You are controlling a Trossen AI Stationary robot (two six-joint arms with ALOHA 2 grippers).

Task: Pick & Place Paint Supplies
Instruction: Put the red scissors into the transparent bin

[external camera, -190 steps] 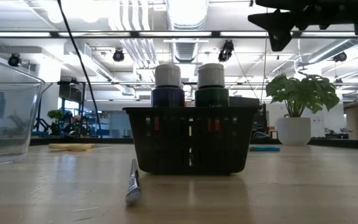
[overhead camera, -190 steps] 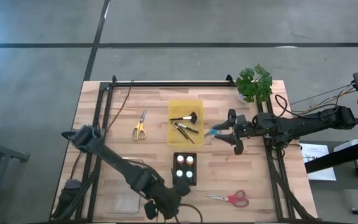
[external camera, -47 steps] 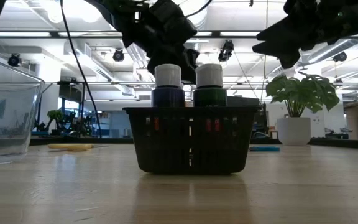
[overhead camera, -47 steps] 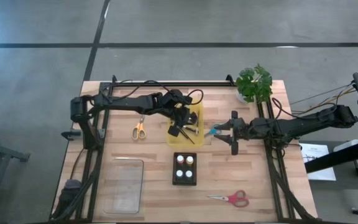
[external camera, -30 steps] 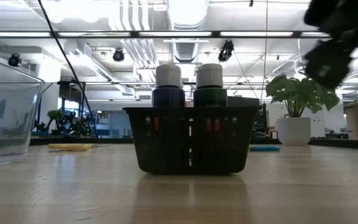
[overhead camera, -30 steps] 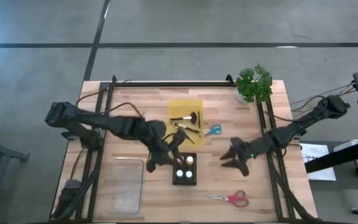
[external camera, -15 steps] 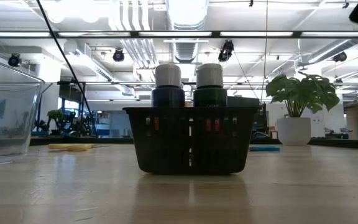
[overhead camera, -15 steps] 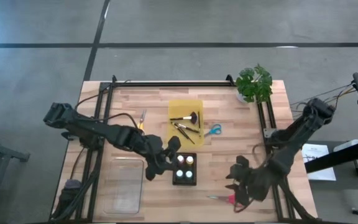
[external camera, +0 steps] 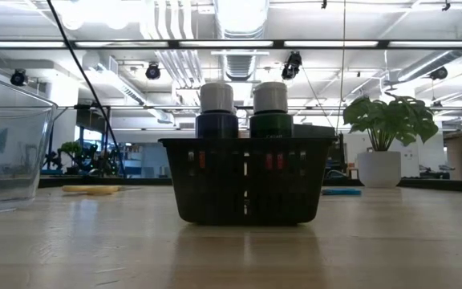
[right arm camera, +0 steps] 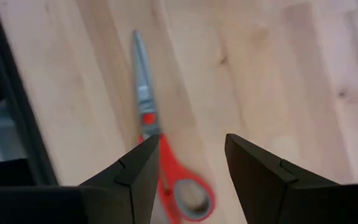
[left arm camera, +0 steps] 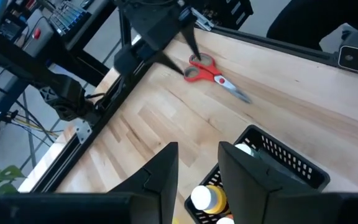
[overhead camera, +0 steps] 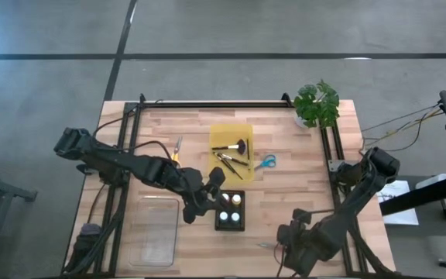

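Several paint bottles (overhead camera: 230, 208) stand upright in a black basket (overhead camera: 231, 225) near the table's middle; two white-capped bottles (external camera: 216, 100) show above the basket's rim (external camera: 247, 143) in the low view. A broad black-bristled brush (overhead camera: 234, 145) and thin paintbrushes (overhead camera: 231, 162) lie in a yellow tray (overhead camera: 231, 132). My left gripper (overhead camera: 207, 192) hovers open and empty just left of the basket (left arm camera: 278, 158). My right gripper (overhead camera: 289, 252) points down, open, over red scissors (right arm camera: 163, 162) at the near right.
Blue scissors (overhead camera: 265, 163) lie right of the tray and yellow scissors (overhead camera: 176, 149) left of it, partly under my left arm. A clear container (overhead camera: 153, 229) sits near left, a potted plant (overhead camera: 317, 104) at the far right corner. Bare wood lies between basket and red scissors.
My right gripper has swung from the table's middle right toward the near edge, tipping from nearly level to pointing down, and now stands over the red scissors. Its fingers stay apart. The bottles and basket have not moved.
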